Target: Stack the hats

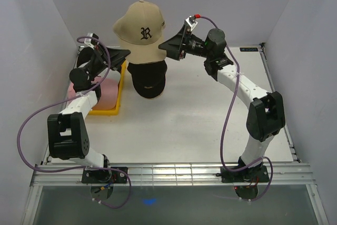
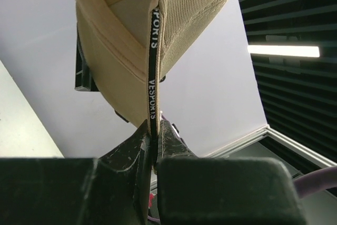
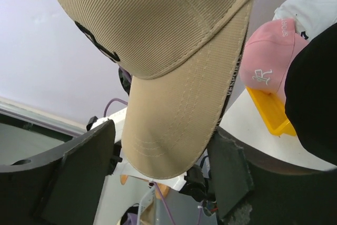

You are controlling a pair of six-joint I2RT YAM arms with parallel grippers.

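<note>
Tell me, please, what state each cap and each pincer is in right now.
tan cap: held aloft over the black cap.
black cap: resting dome up, bill toward the arms.
pink cap: lying in the yellow tray.
left pincer: shut on the tan cap's rim.
right pincer: open, straddling the tan cap's bill.

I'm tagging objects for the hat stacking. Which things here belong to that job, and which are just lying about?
Job: tan hat, pinched by the left gripper; black hat; pink hat; white hat, edge only.
Lying about: yellow tray.
</note>
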